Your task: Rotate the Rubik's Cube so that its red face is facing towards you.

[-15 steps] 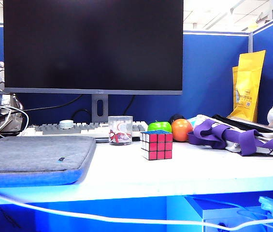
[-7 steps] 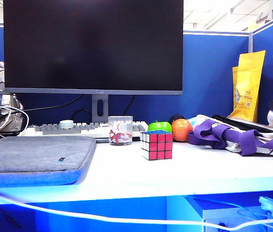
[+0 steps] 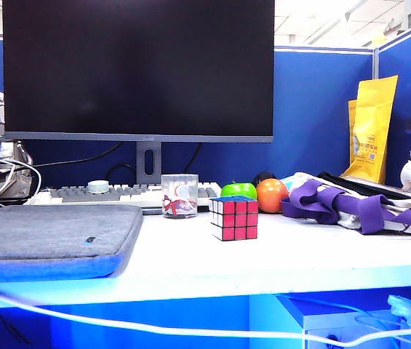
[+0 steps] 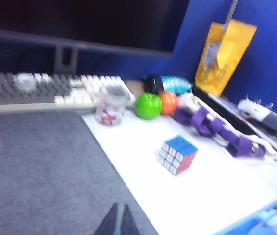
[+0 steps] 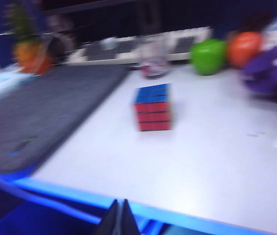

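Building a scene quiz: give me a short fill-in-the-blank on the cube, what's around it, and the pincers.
The Rubik's Cube has a ____ top face.
Between the cube and the keyboard stands a clear ____.
Beside the green apple sits an ____ ball.
Both the left pincer and right pincer are ____, away from the cube.

Missing: blue; cup; orange; shut

Left hand (image 4: pixel 118 220) closed; right hand (image 5: pixel 119 218) closed, both empty

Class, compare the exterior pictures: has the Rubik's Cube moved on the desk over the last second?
No. The Rubik's Cube keeps its spot just right of the clear cup, red face frontward.
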`<state>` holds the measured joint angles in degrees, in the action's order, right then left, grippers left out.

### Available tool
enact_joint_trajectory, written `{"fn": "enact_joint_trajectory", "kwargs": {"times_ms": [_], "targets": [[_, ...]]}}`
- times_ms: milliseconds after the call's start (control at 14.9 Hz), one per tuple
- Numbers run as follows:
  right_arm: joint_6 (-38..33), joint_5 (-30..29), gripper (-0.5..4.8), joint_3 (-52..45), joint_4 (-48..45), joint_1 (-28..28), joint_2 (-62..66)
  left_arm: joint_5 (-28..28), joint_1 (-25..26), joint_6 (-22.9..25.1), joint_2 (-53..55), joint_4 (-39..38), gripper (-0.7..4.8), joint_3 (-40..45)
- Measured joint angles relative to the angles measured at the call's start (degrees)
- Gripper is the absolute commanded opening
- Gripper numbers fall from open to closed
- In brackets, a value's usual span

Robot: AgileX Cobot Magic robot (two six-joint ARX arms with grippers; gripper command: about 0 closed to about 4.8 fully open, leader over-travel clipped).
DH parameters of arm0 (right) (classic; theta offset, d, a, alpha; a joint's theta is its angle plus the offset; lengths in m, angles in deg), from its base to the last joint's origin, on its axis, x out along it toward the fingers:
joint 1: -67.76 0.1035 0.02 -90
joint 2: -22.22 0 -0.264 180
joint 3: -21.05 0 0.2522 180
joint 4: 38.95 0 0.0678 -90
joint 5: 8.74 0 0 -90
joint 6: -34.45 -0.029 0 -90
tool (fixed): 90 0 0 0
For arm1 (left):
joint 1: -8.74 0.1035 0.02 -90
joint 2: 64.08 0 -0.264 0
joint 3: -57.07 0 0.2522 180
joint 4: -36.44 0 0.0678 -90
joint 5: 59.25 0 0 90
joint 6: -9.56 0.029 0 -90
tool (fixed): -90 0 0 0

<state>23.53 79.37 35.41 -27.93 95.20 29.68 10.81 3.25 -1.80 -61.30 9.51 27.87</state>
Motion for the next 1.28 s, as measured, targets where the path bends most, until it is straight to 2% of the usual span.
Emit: {"fn": "enact_joint_trajectory", "kwargs": {"times_ms": [67,134,269,807,1008,1277], "targets": [[0.0,3.0,-0.05,0.0,0.0,0.0,0.0,0.3,0.0,0.0,0.0,0.6,-0.03,0.1],[0.0,5.4,-0.05,0.0,0.1,0.0,0.0,5.3,0.0,0.0,0.0,1.4,-0.03,0.1],[0.0,5.6,-0.05,0.0,0.3,0.0,0.0,9.3,0.0,0.0,-0.1,1.4,-0.03,0.1],[0.0,5.8,-0.05,0.0,2.1,0.0,0.0,9.6,0.0,0.0,-0.4,1.4,-0.03,0.7],[0.0,5.8,-0.05,0.0,8.3,0.0,-1.0,9.6,0.0,0.0,-2.3,1.9,-0.02,6.6],[0.0,5.8,-0.05,0.0,4.2,-0.1,-7.3,9.7,0.0,0.1,-2.3,11.1,-0.03,9.3]]}}
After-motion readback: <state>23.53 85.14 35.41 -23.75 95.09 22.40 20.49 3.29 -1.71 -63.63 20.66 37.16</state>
